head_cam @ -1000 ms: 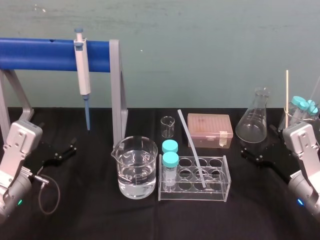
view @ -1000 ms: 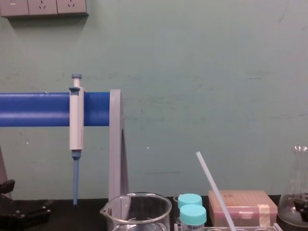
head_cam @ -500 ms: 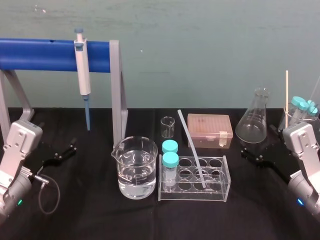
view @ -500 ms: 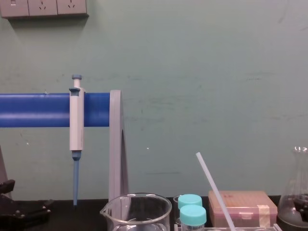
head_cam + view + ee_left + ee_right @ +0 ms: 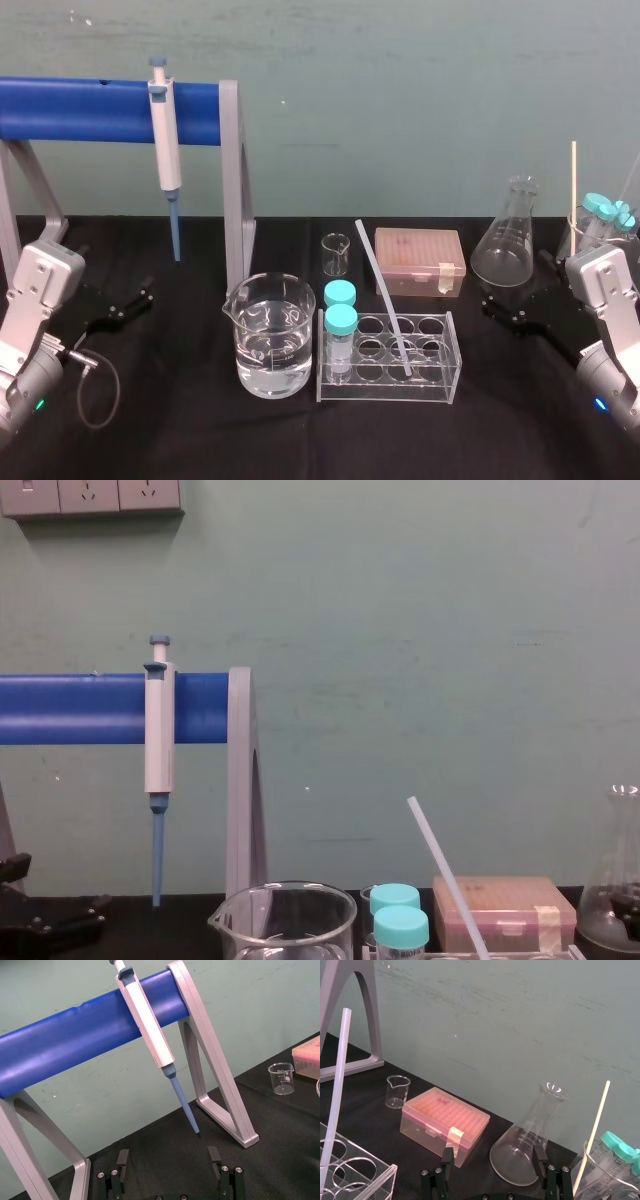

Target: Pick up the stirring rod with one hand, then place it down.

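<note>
— Left tool, head view: how does it stand?
— Low over the black tabletop at its left edge, with its fingers spread and nothing held. The right tool sits likewise at the right edge, just in front of the conical flask. The stirring rod leans in the clear tube rack at centre. Its lower end is in one of the wells and its upper end tilts back and to the left, well apart from both tools. A beaker of water stands just left of the rack, and two teal-capped vials fill the rack's left column.
— Left wrist view?
— The left tool's two fingers are wide apart and empty above the tabletop. Beyond them a pipette hangs from the blue bar of a stand.
— Right wrist view?
— The right tool's fingers are equally wide apart and hold nothing. The stirring rod rises from the rack to one side, and a pink box and the flask stand beyond the fingers.
— Chest view?
— The stirring rod slants upward beside the vials, in front of the pink box. The pipette hangs upright on the blue bar, on the left.
</note>
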Motion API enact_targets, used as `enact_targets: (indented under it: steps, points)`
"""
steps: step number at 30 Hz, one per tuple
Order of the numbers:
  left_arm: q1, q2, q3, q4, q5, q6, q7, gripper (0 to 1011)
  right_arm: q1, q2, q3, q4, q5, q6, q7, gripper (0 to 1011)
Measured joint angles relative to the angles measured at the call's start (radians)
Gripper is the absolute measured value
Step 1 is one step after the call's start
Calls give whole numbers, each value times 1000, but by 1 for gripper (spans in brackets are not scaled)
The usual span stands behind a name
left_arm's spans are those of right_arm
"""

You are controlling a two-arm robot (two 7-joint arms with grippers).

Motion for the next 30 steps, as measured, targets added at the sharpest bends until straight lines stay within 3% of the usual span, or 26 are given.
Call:
enact_targets:
  steps: [25,30]
  points:
    - [0,0,0,0,0,0,0,1000,0,0,0,0,0,0,0,1003]
    - [0,0,0,0,0,0,0,1000,3,-9,25,-3,21,1,25,1003]
